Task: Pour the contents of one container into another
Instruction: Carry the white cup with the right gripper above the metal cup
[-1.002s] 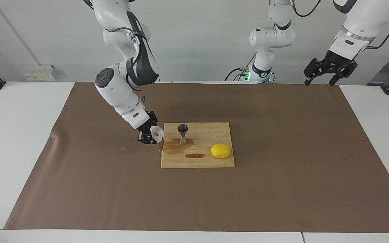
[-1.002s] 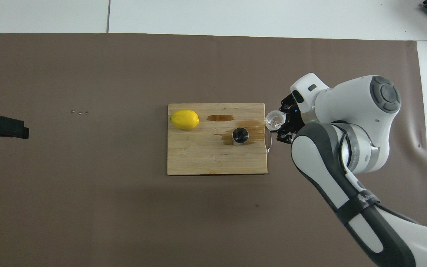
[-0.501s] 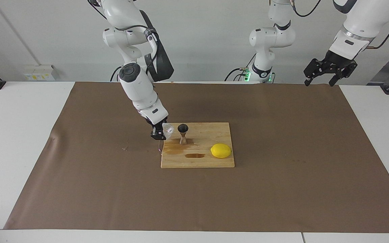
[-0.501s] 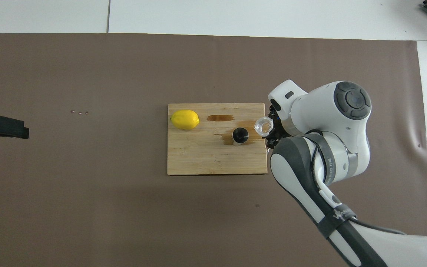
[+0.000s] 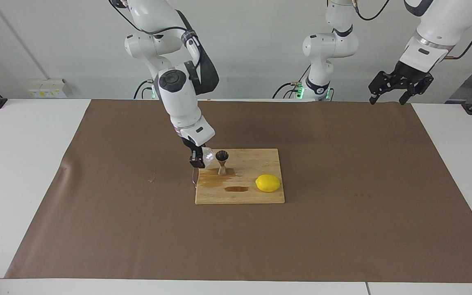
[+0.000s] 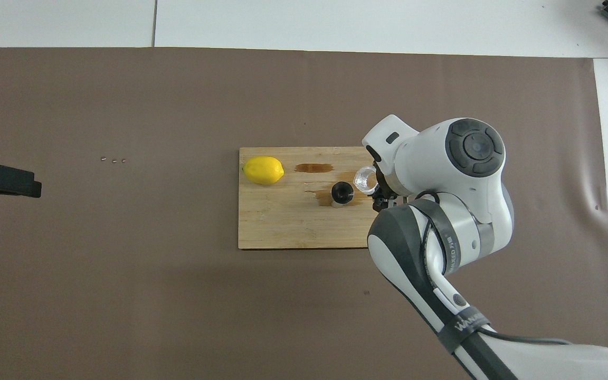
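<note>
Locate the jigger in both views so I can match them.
Facing view: jigger stands upright on the board, at the right arm's end, beside the cup held by the right gripper.
Overhead view: jigger seen from above, a dark ring on the board.
Shared landmark: lemon, at the board's other end.

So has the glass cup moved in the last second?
Yes. The right gripper has carried the glass cup from beside the cutting board to over it, close beside the jigger.
</note>
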Tool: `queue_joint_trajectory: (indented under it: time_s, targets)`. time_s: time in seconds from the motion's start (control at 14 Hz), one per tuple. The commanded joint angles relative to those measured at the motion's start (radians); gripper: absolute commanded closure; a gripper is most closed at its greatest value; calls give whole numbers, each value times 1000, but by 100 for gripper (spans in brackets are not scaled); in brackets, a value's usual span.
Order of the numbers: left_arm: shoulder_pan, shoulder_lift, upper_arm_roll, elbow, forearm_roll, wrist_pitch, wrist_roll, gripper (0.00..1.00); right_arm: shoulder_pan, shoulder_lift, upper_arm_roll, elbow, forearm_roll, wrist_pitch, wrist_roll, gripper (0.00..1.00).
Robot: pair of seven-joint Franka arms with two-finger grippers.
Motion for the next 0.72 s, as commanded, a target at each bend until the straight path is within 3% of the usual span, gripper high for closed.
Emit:
queue_joint_trajectory:
  time_s: [0.0, 0.64]
  targets:
    - [9, -31, -7, -36, 17, 21, 7, 0, 3, 3, 5, 18, -71, -3, 34, 50]
    - [9, -31, -7, -36, 17, 21, 7, 0, 52, -1, 7, 12, -221, -4, 84, 50]
